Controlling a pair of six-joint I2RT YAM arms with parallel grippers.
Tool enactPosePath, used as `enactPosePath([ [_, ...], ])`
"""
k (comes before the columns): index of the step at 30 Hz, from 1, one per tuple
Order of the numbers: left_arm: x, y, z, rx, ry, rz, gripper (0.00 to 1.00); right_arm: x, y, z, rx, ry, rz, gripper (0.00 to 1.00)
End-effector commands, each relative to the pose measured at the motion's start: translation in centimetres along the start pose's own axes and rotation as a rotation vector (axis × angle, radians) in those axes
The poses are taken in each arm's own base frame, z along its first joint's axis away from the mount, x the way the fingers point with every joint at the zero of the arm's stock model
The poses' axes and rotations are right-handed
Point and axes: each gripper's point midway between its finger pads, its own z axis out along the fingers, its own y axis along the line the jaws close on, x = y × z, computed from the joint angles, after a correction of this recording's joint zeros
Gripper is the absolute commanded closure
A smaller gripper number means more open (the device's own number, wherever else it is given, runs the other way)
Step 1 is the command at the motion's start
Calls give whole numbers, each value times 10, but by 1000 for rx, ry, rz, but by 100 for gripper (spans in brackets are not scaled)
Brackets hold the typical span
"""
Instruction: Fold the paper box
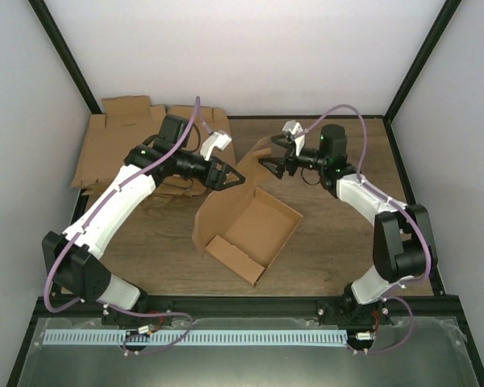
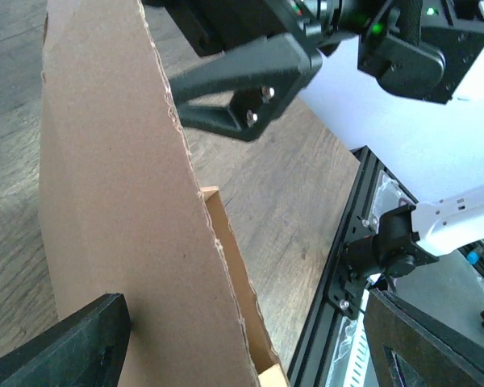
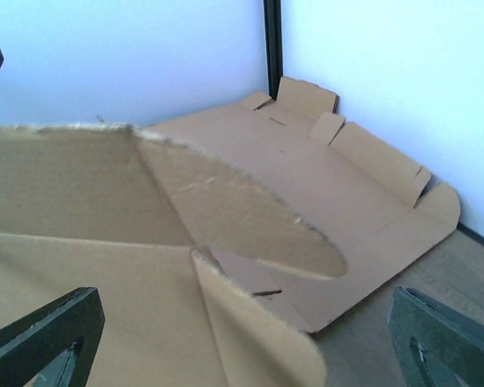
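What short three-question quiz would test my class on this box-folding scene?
1. True or false: the plain brown cardboard paper box lies completely flat, with no wall raised.
2. Where is the pile of flat brown cardboard blanks? A) far-left corner B) near-right corner C) inside the box
3. Fill in: the left hand and the right hand both have their jaws standing ____.
Key: 1 false; 2 A; 3 open.
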Motion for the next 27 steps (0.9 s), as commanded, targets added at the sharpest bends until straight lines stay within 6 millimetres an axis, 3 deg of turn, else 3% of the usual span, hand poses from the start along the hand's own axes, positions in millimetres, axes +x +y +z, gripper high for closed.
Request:
enactPosePath([
  [1,5,-9,-4,23,12,15,18,-20,-5,0,-80,-29,-85,0],
  [9,4,-12,-5,31,5,14,18,-15,11,2,-209,-2,-79,16],
  [20,-2,-17,-9,31,-18,8,18,-12,20,-14,-115,22,-31,55],
  [27,-3,-18,-7,37,-22,-2,18,-4,39,-19,-77,35,-25,64],
])
